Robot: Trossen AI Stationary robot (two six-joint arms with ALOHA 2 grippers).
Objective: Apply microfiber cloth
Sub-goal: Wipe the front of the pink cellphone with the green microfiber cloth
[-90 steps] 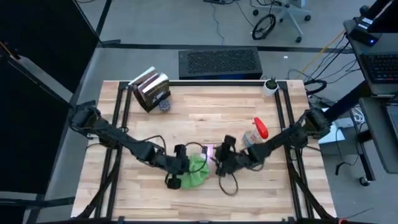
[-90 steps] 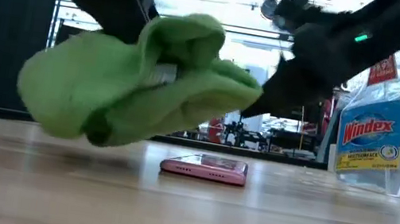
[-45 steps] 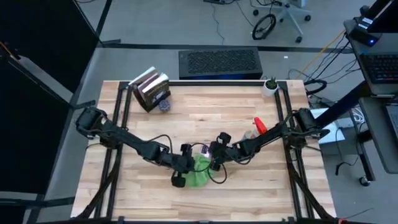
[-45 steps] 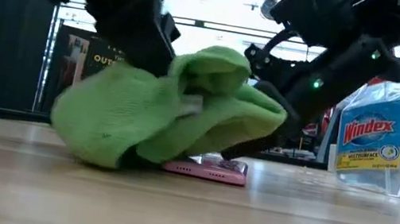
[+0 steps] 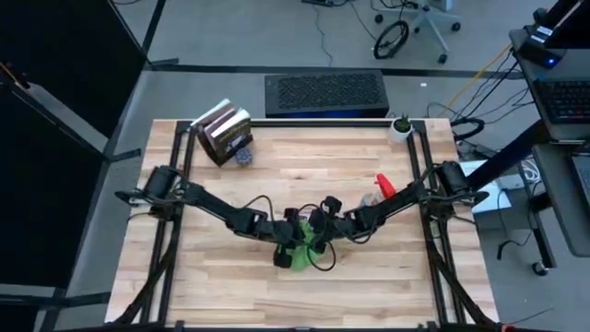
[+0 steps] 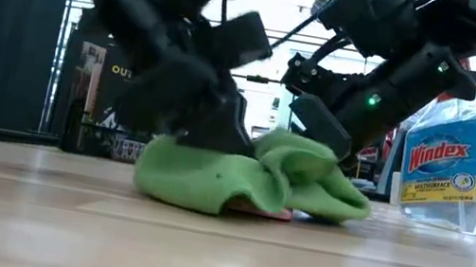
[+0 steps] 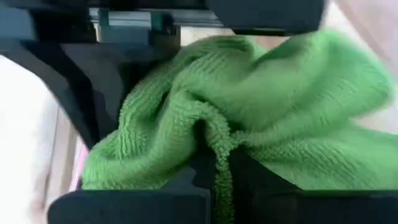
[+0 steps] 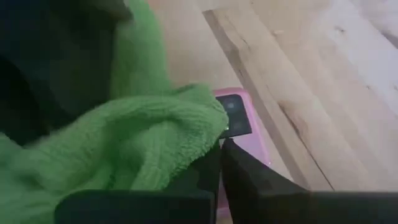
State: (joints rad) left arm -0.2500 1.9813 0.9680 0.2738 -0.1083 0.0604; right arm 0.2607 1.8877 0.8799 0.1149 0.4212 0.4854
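The bright green microfiber cloth (image 5: 304,253) lies bunched on the table's middle, draped over a pink-cased phone. Only the phone's edge (image 6: 260,211) and camera corner (image 8: 244,124) show. My left gripper (image 5: 291,243) comes from the table's left and is shut on the cloth (image 7: 261,106). My right gripper (image 5: 319,234) comes from the table's right, low over the cloth's right part (image 6: 317,180), and is shut at the phone. My left gripper pinches a gathered fold of the cloth (image 7: 219,144) between its two fingers, slanting down from the table's left. The cloth spreads slack beyond the fingers and rests on the phone and the table. My right gripper holds the phone steady with its shut fingers (image 8: 242,177), slanting down from the table's right. The cloth beside them lies slack on the phone.
A clear spray bottle with a red trigger (image 5: 381,195) stands right of the grippers, also in the low view (image 6: 450,158). Stacked books (image 5: 224,135) lie at the far left, and a small potted plant (image 5: 400,127) at the far right corner.
Both grippers have come down, my left one moving toward the table's right and my right one toward its left. The cloth, held clear above the phone a second ago, now lies bunched on the phone and the table.
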